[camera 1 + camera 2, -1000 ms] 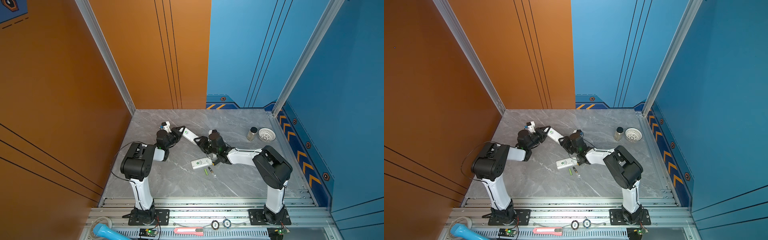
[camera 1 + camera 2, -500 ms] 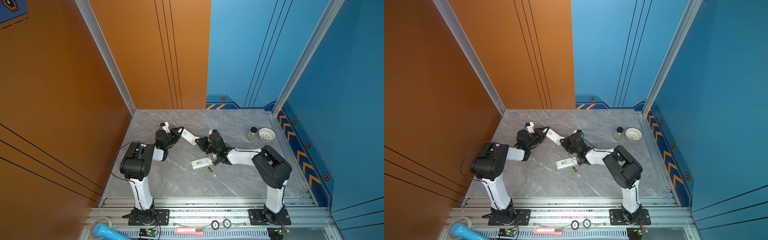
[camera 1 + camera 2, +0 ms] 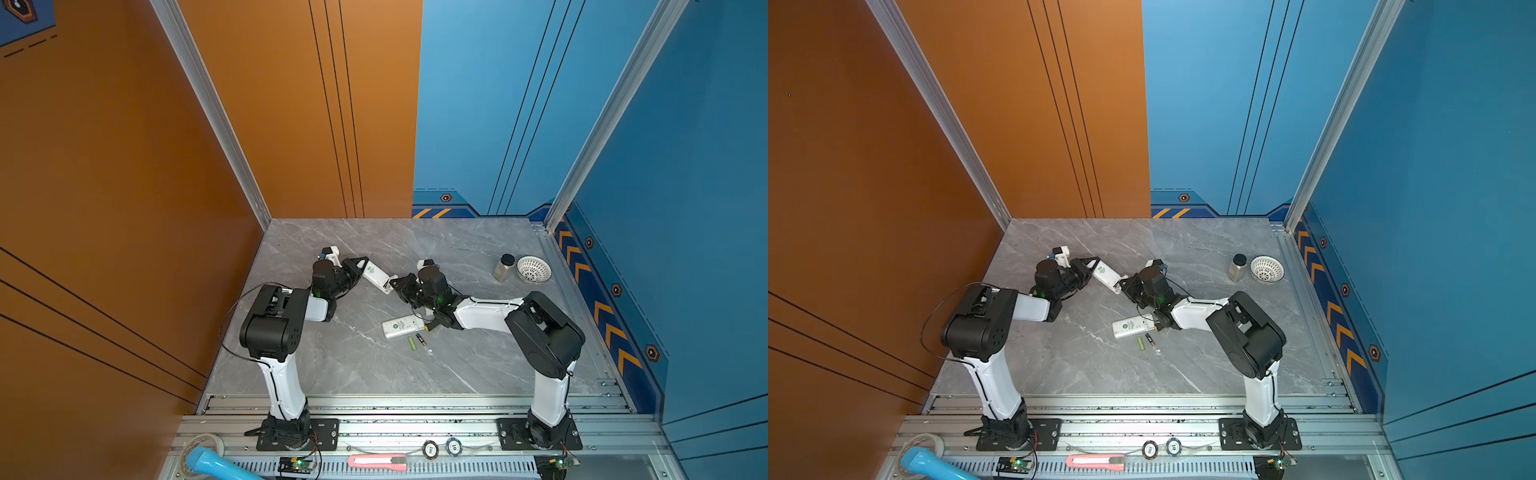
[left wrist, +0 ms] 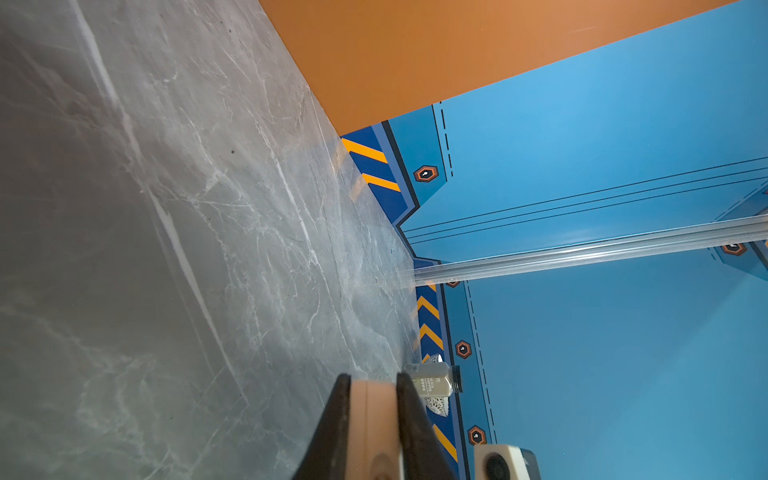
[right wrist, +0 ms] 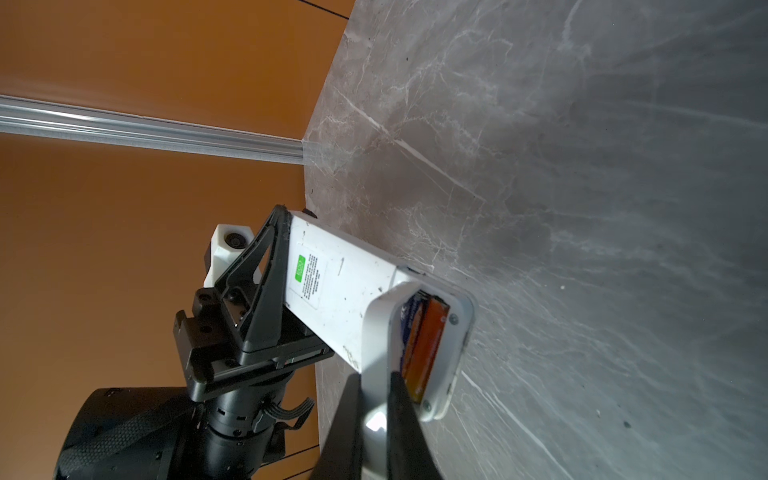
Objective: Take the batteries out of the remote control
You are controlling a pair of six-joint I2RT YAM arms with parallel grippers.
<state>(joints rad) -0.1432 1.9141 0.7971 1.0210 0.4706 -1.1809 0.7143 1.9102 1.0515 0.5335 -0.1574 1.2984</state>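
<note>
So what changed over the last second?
The right gripper closed its jaws on the battery cover of the remote. The left gripper keeps gripping that remote; the second remote, green battery and black battery lie unmoved on the table.

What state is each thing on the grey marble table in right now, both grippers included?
Left gripper: shut on the white rectangular remote control.
Right gripper: shut on its pale battery cover, pulled partly open.
Red-orange cylindrical battery: inside the exposed compartment, beside a dark battery.
Lime green battery, black gold-ended battery: out, lying on the table.
Second white remote: lying flat.
Black-lidded glass jar: upright, lid on.
</note>
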